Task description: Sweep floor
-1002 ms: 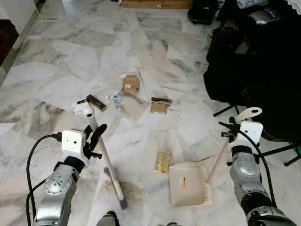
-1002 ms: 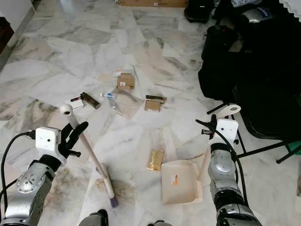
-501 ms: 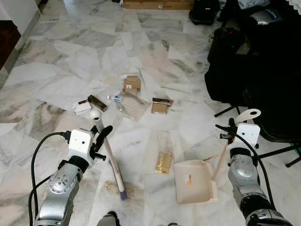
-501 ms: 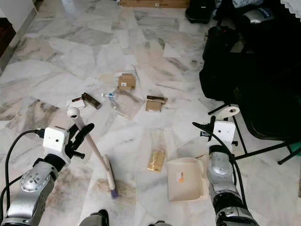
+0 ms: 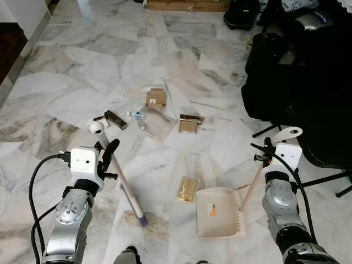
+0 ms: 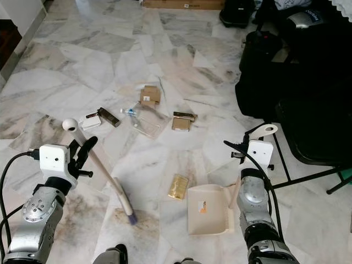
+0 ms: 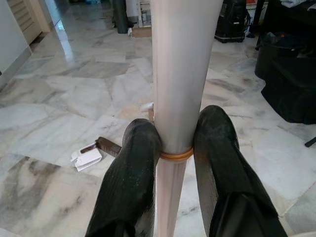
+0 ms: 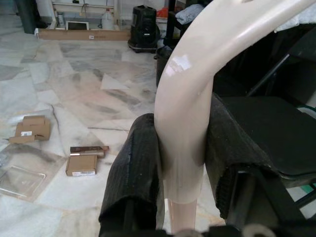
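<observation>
A marble floor (image 5: 66,88) spreads ahead of the robot, with dark bags and a black chair (image 5: 308,110) crowding its right side. The right gripper (image 8: 180,148) is clamped tight on the cream handle of a dustpan (image 5: 220,213), whose pan rests flat on the floor just ahead of the robot. The left gripper (image 7: 175,148) is closed around the pale handle of a broom (image 5: 122,181), held tilted with its purple bristle tip on the floor to the left of the dustpan. A small gold packet (image 5: 186,190) lies between broom and pan, near the pan's mouth. Farther off are scattered a cardboard box (image 5: 155,98), a clear plastic sleeve (image 5: 154,124), a brown carton (image 5: 189,124) and a dark wrapper (image 5: 114,119). Likely risks: a steeply tilted broom could skip over the flat packet, or a hard stroke could push litter past the pan or nudge the pan toward the chair legs.
</observation>
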